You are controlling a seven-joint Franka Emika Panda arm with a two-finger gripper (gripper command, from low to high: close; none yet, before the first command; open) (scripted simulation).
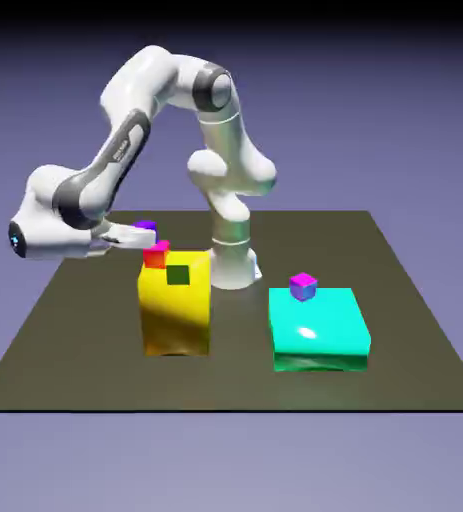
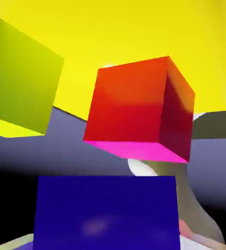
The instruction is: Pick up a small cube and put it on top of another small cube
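At the exterior view's left, the hand [image 1: 130, 238] lies nearly level above the counter [image 1: 245, 380], pinching the purple cube [image 1: 146, 227], which is partly hidden there behind the fingers and the red cube [image 1: 156, 254]. The red cube sits by the top of the yellow block [image 1: 175, 310], beside the green cube [image 1: 178, 273]. In the hand view, the purple cube covers most of the fingertips and is cut off by the bottom edge; the green cube is cropped at the left. Whether the purple and red cubes touch is hard to tell.
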